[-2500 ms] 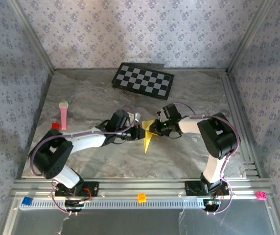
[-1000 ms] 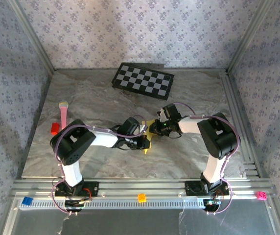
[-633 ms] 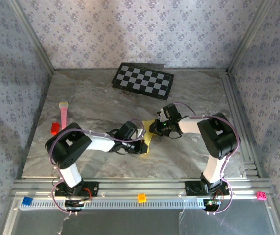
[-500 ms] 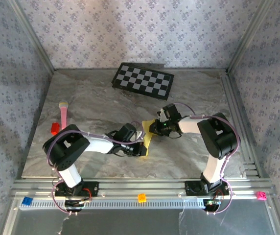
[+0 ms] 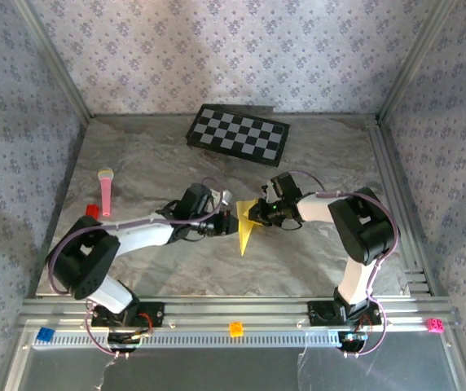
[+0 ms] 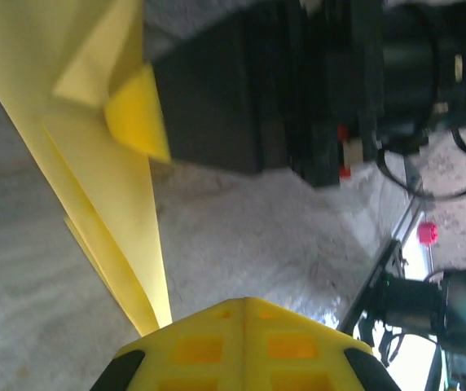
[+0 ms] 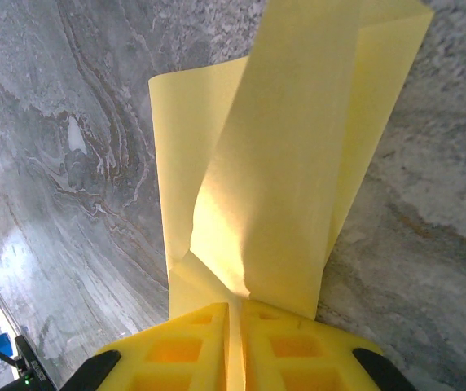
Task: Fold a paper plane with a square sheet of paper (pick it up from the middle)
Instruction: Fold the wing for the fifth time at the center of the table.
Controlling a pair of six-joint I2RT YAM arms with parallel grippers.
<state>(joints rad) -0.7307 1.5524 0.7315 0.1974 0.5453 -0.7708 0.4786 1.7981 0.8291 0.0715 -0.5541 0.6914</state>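
Right gripper point(image 7: 235, 311) is clamped on the yellow sheet point(image 7: 298, 163), with paper coming straight out of the seam between its 2 fingers, so you have a firm pinch at the wide end. Left gripper point(image 6: 243, 305) has its fingers pressed together too. The sheet's long edge runs down to just beside its tip in the left wrist view, but I can't tell whether any paper is actually between them. From above, the sheet is over the middle of the table point(image 5: 135, 163), between the 2 grippers and well apart from the checkerboard point(image 5: 238, 135). It's not a flat square. It reads as a narrow wedge, wide at the right gripper and tapering to a point toward the near edge. Right wrist view shows at least 2 layers folded over each other along a long crease, and the flaps look lifted, not pressed flat. My read on progress: you're past the pickup and the early folds, call it late-middle. What looks left: flatten the layers, sharpen the centre crease, fold the wings down evenly, then set it down as a finished dart. I can't judge symmetry of the 2 sides from these views, so check that before you release.
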